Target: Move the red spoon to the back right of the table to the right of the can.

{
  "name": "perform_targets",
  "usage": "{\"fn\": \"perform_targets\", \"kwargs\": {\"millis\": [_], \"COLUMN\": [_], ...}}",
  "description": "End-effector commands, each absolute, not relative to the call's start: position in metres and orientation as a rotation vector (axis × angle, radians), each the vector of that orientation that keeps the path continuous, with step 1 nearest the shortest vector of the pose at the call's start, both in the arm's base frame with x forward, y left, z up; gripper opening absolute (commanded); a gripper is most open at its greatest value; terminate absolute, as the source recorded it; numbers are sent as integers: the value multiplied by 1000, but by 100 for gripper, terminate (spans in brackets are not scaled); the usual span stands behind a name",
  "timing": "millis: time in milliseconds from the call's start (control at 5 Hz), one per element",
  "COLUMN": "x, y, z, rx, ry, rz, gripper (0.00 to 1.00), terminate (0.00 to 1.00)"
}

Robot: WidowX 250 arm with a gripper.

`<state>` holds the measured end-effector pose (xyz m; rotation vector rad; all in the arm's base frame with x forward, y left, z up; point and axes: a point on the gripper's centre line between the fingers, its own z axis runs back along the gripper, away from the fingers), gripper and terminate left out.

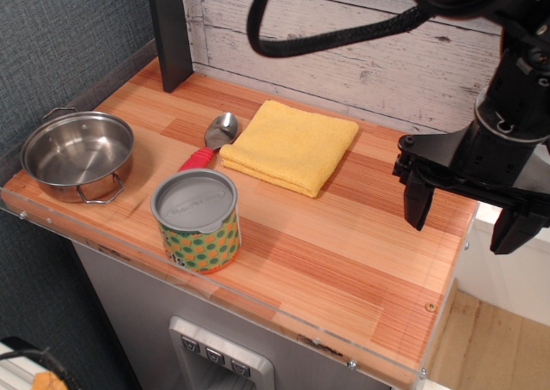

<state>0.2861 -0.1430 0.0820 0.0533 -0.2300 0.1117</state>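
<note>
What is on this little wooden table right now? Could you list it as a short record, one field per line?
table: wooden plank top with a clear rim
red spoon: lying flat, bowl beside the cloth's left corner, handle pointing toward the can
can: upright, grey lid, green dotted label, near the front edge
yellow cloth: folded, lying flat toward the back
steel pot: empty, at the left end
gripper: open, holding nothing, above the right end of the table

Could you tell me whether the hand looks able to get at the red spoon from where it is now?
Probably yes: the hand hangs open, and the red spoon lies uncovered between the yellow cloth and the can.
</note>
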Motion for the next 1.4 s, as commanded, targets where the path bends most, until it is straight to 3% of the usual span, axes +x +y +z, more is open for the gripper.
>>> {"fn": "perform_targets", "kwargs": {"millis": [0, 800, 1200], "x": [286, 298, 292], "y": [-143, -43, 33], "z": [82, 103, 107], "rx": [53, 102, 134], "ry": [-230, -153, -83], "rz": [112, 229, 205], "gripper": [100, 100, 100], "terminate": [0, 0, 0]}}
